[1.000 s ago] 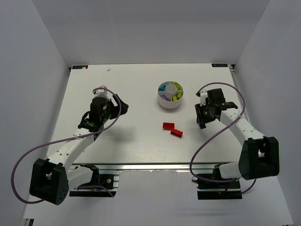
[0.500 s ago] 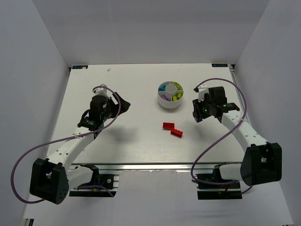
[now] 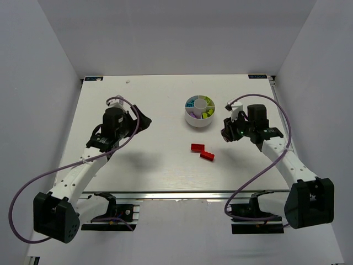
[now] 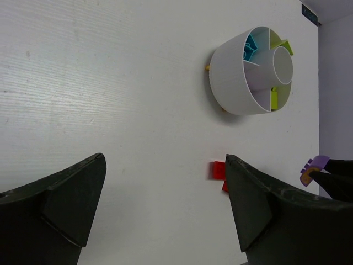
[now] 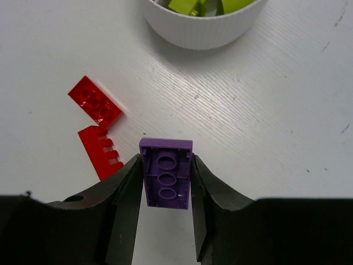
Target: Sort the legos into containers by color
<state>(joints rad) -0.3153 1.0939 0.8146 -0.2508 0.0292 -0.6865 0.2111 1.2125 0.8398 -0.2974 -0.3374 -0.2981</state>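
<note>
While the purple brick [image 5: 165, 181] is being carried: it is pinched by its long sides between the right fingers [image 5: 124, 193], hollow underside facing the wrist camera, above the bare worktop [image 3: 154, 99].
Right arm position: just beside the dish [image 3: 193, 122], on its right, short of the rim.
Left fingers [image 4: 71, 193]: spread wide with nothing between them, hanging well apart from the dish on its left.
Dish contents: lime bricks [image 5: 185, 5] on the near-right side and a cyan brick [image 4: 251, 47] in another wedge. The near-left wedge holds purple.
Red bricks [image 5: 95, 106]: two lie side by side on the worktop in front of the dish, not yet sorted.
Step in hand, as I judge it: carrying the purple brick to its own wedge.
Doing it well: lift clear of the dish wall, then centre over the purple wedge, away from the hub and dividers. Lower it inside the rim before letting go, so the brick cannot bounce into the lime.
Risk: the brick may catch a divider or nudge the light dish.
</note>
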